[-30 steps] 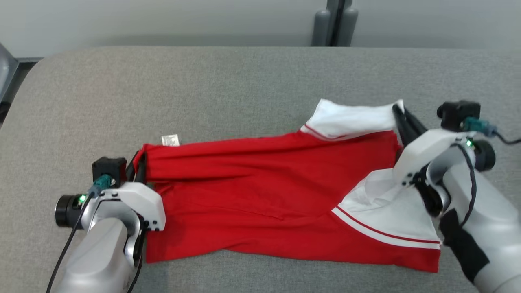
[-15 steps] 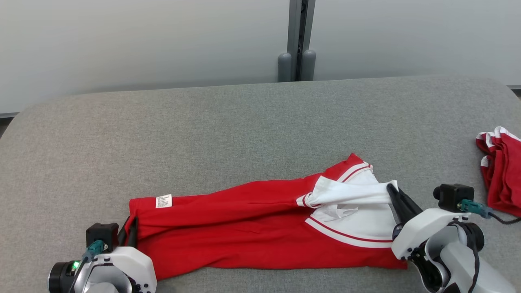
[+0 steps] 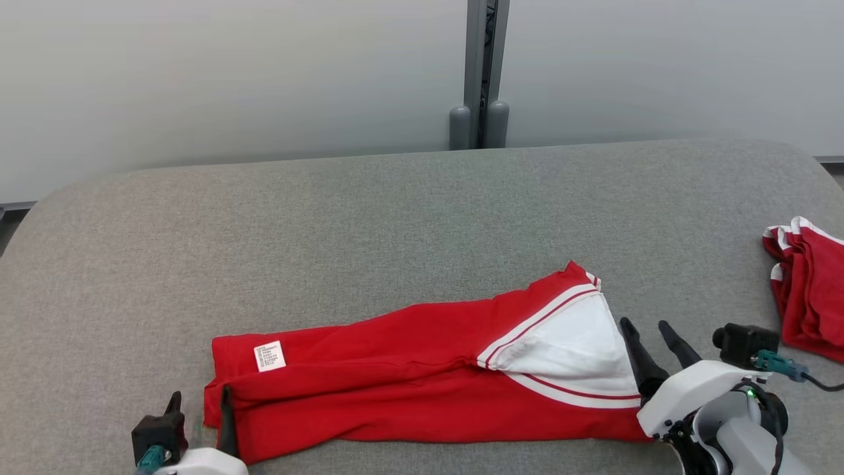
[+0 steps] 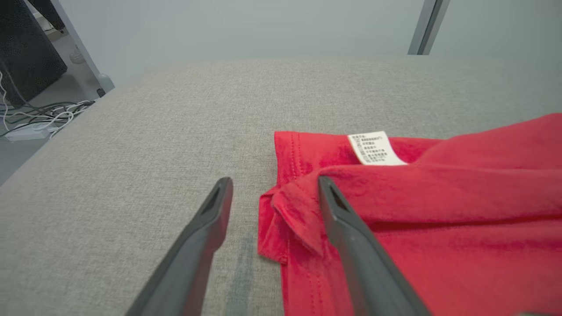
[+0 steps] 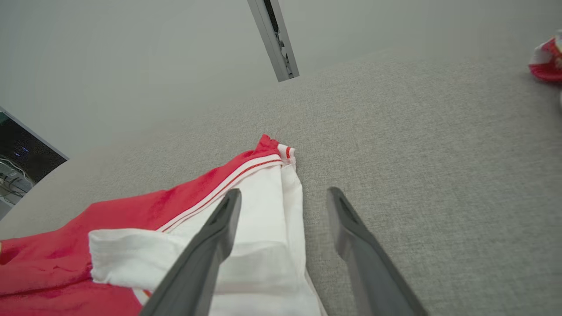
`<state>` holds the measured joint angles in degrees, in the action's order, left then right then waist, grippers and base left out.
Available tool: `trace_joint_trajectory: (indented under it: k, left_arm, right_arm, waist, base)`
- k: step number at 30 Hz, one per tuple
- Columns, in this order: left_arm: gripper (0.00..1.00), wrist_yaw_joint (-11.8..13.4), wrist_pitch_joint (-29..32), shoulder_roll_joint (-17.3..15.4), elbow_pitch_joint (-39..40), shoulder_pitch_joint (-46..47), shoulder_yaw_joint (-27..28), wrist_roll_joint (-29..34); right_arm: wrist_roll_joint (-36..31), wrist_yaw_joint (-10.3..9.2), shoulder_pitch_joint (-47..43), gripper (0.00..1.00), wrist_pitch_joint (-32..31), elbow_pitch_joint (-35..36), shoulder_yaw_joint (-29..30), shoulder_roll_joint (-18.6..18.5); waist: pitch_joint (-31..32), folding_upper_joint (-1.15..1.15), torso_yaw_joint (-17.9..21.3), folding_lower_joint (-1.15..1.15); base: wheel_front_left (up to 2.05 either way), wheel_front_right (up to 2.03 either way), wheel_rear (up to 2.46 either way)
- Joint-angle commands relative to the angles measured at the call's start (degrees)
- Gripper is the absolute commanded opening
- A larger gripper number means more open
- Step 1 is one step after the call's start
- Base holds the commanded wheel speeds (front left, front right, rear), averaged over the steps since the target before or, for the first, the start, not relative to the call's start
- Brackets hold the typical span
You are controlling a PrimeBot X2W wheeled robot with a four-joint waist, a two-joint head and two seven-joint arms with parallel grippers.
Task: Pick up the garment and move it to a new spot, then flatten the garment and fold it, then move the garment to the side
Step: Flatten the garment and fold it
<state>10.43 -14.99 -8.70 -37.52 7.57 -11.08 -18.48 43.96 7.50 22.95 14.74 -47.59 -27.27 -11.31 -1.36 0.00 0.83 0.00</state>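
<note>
The garment (image 3: 409, 389) is a red shirt with white, red-striped sleeves, folded into a long band across the near part of the grey table (image 3: 369, 224). A white label (image 3: 270, 356) shows near its left end. My left gripper (image 3: 200, 394) stands open at that left end. In the left wrist view the garment's corner (image 4: 290, 206) lies between the spread fingers of my left gripper (image 4: 275, 180). My right gripper (image 3: 643, 323) is open just right of the white sleeve (image 3: 573, 349). In the right wrist view the sleeve (image 5: 268, 219) lies under one finger of my right gripper (image 5: 284, 191).
A second red and white garment (image 3: 804, 290) lies bunched at the table's right edge and also shows as a red garment (image 5: 546, 61) far right. A grey post (image 3: 480, 72) stands behind the table. Cables (image 4: 39, 118) lie on the floor off the left side.
The camera has tilted up. Both grippers have opened and let go of the garment. The lifted white sleeve now lies flat, and both grippers have drawn back toward the near edge.
</note>
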Motion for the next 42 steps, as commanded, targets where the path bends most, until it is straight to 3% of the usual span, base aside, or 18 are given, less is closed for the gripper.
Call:
trace_joint_trajectory:
  k: [1, 9, 16, 24, 25, 26, 27, 42]
  left_arm:
    - [1.0, 0.75, -0.24, 0.05, 2.44, -2.07, 1.55, 1.42]
    - [1.0, -0.52, -0.25, 2.16, 7.29, -6.7, 4.88, 5.8]
    - [1.0, -2.43, -0.25, 4.1, 7.37, -6.75, 5.67, 9.01]
    - [1.0, -3.58, -0.26, 4.96, 7.37, -5.81, 6.78, 10.73]
    - [1.0, -3.74, -0.25, 4.97, 7.33, -5.71, 6.89, 10.76]
    - [1.0, -3.81, -0.25, 5.03, 7.32, -5.63, 6.99, 10.9]
    - [1.0, -3.88, -0.25, 5.13, 7.39, -5.54, 7.09, 11.02]
    - [1.0, -5.22, -0.25, 5.63, 7.11, -4.88, 6.49, 11.41]
  right_arm:
    - [-0.43, -0.02, -0.08, 1.0, 0.47, 0.41, 1.75, 0.13]
    - [-3.58, -0.02, -1.13, 1.0, 0.51, -1.47, 5.17, 1.89]
    - [-7.09, -0.02, 1.38, 1.0, -0.22, -10.87, 6.93, 2.53]
    - [-7.22, -0.01, 1.92, 1.0, -3.17, -16.49, 6.39, 4.39]
    - [-7.09, 0.01, 1.8, 0.47, -3.64, -16.78, 6.08, 4.61]
    - [-6.95, 0.05, 1.68, 0.15, -3.95, -16.97, 5.71, 4.72]
    - [-6.79, 0.05, 1.6, 0.0, -3.96, -17.03, 5.42, 4.78]
    - [-7.57, -0.03, 4.29, 0.0, 0.54, -12.51, 10.5, 1.03]
  waist:
    - [0.37, 0.0, -0.08, 0.0]
    - [0.92, 0.0, -2.2, 0.0]
    - [-0.59, 0.0, -6.46, 0.0]
    - [-1.96, 0.0, -8.86, 0.0]
    - [-2.02, 0.0, -9.0, 0.0]
    - [-2.08, 0.0, -9.08, 0.0]
    - [-2.1, 0.0, -9.1, 0.0]
    - [-0.73, 0.0, -4.38, 0.0]
  base:
    - [0.0, 0.0, 0.0]
    - [0.0, 0.0, 0.0]
    - [0.0, 0.0, 0.0]
    - [0.0, 0.0, 0.0]
    - [0.0, 0.0, 0.0]
    - [0.0, 0.0, 0.0]
    - [0.0, 0.0, 0.0]
    - [0.0, 0.0, 0.0]
